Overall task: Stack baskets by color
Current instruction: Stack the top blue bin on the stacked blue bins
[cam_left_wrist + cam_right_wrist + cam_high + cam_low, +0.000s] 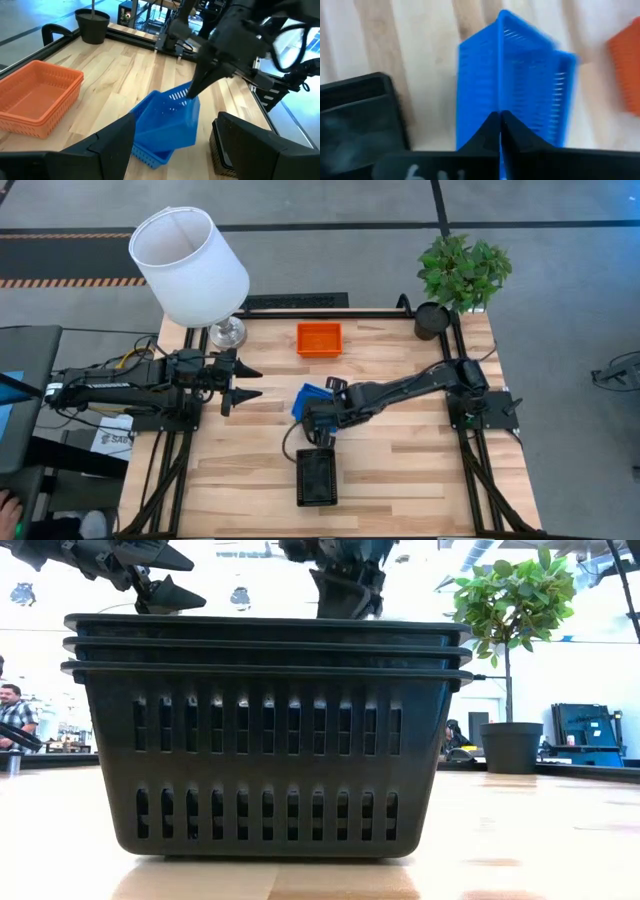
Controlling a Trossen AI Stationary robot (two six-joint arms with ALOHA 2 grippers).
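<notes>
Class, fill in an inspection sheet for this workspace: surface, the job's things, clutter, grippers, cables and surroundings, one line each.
Surface: wooden table, bare planks between the things.
Job's things: black baskets nested three high; orange baskets stacked near the far edge; blue basket tilted over another blue basket.
Clutter: white lamp and potted plant at the far corners.
Grippers: right gripper shut on the tilted blue basket's rim; left gripper open, holding nothing, at the table's left.
Cables: cables along the left arm.
Surroundings: a person in the room behind; equipment beyond the plant.
</notes>
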